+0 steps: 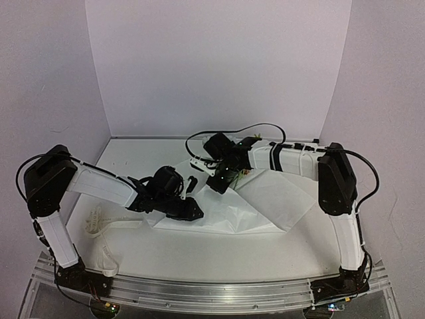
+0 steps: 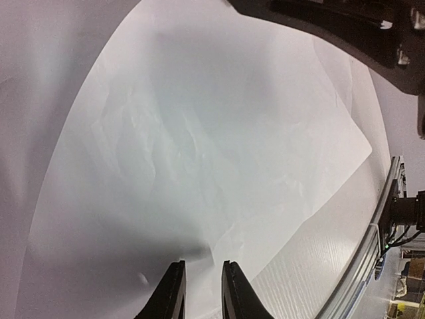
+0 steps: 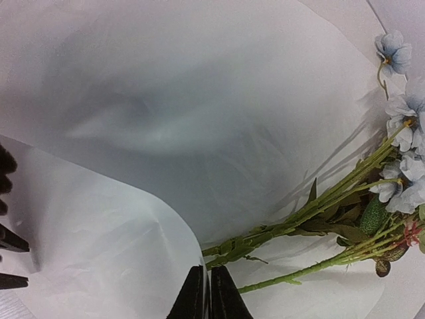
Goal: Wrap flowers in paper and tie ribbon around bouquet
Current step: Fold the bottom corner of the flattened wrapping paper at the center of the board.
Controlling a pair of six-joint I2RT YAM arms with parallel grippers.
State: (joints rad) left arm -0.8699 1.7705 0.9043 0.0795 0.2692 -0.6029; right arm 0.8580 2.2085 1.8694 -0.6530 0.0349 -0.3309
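Along the near edge of the desk (image 1: 219,256) an aluminium rail (image 1: 219,292) is seen, with both arm bases bolted to it. Just beyond the left base, the ribbon (image 1: 99,229) is laid loosely on the desk in a slack loop, one end close to the paper (image 1: 265,199) and touched by neither arm.

Farther in, the left pincer (image 2: 202,266) is lowered at the left edge of the paper. Its fingers (image 2: 174,292) are held narrowly apart, and the sheet's edge is seen running into the gap between them. Whether the sheet is touched cannot be told.

The paper is spread across the middle of the desk, slightly crinkled. Its near-left part is curled up and over, so that a rounded fold is formed.

Beyond that fold the right pincer (image 3: 204,271) is brought down onto the sheet with its fingers pressed together. Their tips are set just beside the cut ends of the stems and the rim of the fold. It cannot be told whether anything is pinched there.

The flowers (image 3: 319,212) are laid on the paper beneath the right arm. Their green stems are pointed toward the right pincer and their pale blue-white blooms (image 3: 398,106) are fanned out away from it, near the far edge of the sheet.
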